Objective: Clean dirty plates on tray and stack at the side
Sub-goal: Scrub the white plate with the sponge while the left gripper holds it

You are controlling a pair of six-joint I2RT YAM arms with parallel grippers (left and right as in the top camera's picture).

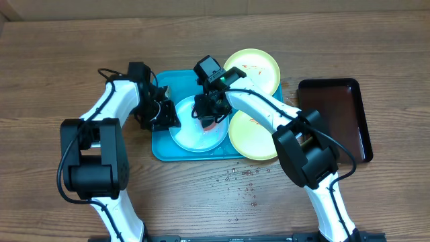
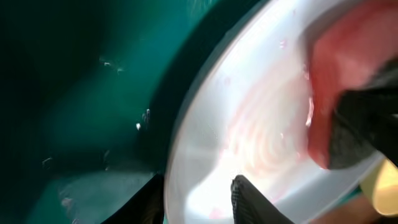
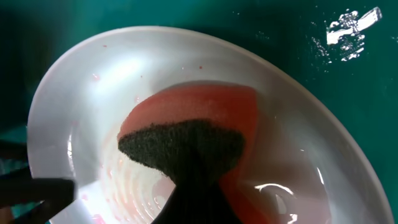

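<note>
White plate (image 1: 190, 138) lies face up in tray (image 1: 164, 84), between the two claws. Whether it's flat or a bit tipped: can't tell. Faint pink streaks show on its inside.

L claw (image 1: 164, 119) is partly open at the plate's rim. In wrist view one finger (image 2: 249, 202) is inside the rim, the other outside over the tray floor. L arm comes in from the L side, forearm angled in toward the tray, wrist bent down.

R claw (image 1: 209, 115) is clamped on a sponge (image 3: 199, 109): pink foam, dark scrub side up by the finger (image 3: 193, 199). Sponge is squashed against the plate's inside, just below the claw. R arm reaches diagonally from the near R, across the tray, claw pointing down.

Tray's long side runs L–R across the table (image 1: 67, 54).

Two yellow plates sit to the R of R claw, one farther (image 1: 259, 64), one nearer (image 1: 252, 138). Both are close to the white plate; farther one has orange smears.

Dark tray (image 1: 336, 117) is well R of both claws. Drops (image 1: 245, 178) on table, near side.
</note>
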